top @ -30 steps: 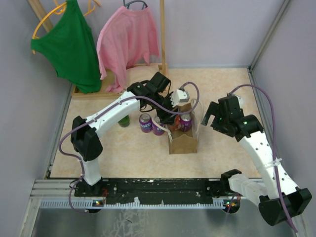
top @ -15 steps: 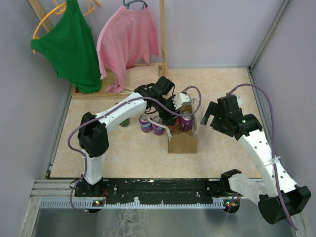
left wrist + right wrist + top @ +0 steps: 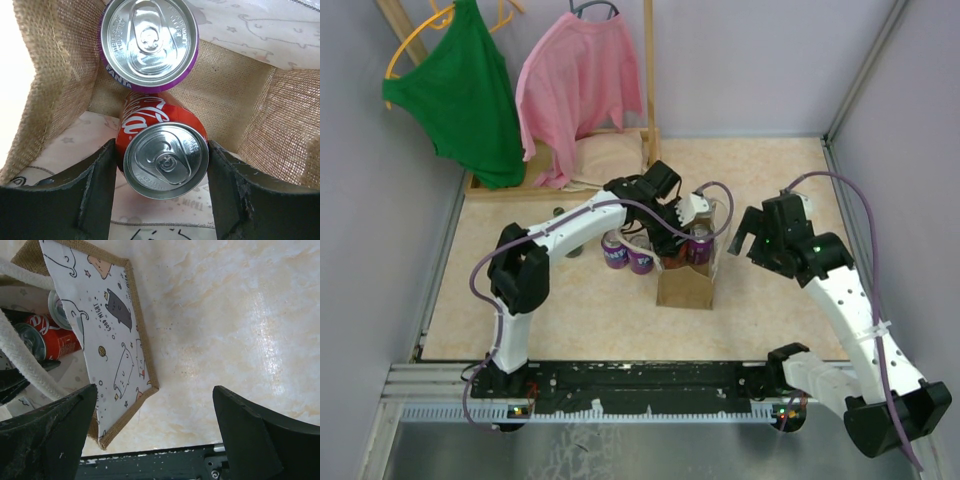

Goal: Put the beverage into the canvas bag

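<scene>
inside canvas bag point(image 3: 55, 75), red can point(image 3: 165, 157)

Left arm point(image 3: 570, 225): links were white, joint housings black; stood left of frame.
Right arm point(image 3: 850, 300): same white-and-black build, at right of frame.
Cables point(image 3: 865, 215): were purple, looping along each arm.
Left gripper point(image 3: 161, 150): fingers were flat, black, matte and rough.
Right gripper point(image 3: 155, 389): fingers were black and wedge-shaped.
</scene>
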Action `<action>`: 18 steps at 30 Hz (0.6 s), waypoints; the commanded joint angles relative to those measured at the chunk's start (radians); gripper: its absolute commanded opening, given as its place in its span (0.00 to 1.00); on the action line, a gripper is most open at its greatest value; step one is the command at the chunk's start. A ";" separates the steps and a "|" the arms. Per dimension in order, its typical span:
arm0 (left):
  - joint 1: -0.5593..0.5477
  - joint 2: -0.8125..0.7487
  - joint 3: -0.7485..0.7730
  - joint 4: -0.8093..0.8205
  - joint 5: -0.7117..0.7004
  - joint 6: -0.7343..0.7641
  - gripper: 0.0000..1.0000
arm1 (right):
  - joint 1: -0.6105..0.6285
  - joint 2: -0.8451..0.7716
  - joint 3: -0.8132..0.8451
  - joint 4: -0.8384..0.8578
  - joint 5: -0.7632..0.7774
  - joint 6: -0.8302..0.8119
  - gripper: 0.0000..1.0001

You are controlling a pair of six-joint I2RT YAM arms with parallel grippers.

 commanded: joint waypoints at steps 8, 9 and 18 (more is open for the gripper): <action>-0.010 0.030 0.003 0.059 -0.020 -0.001 0.02 | -0.010 -0.028 -0.006 0.010 0.011 0.006 0.99; -0.009 0.030 0.004 0.057 -0.020 -0.002 0.08 | -0.011 -0.029 -0.007 0.011 0.009 0.007 0.99; -0.012 -0.023 0.006 0.064 -0.065 -0.035 0.77 | -0.010 -0.026 -0.015 0.023 -0.004 0.009 0.99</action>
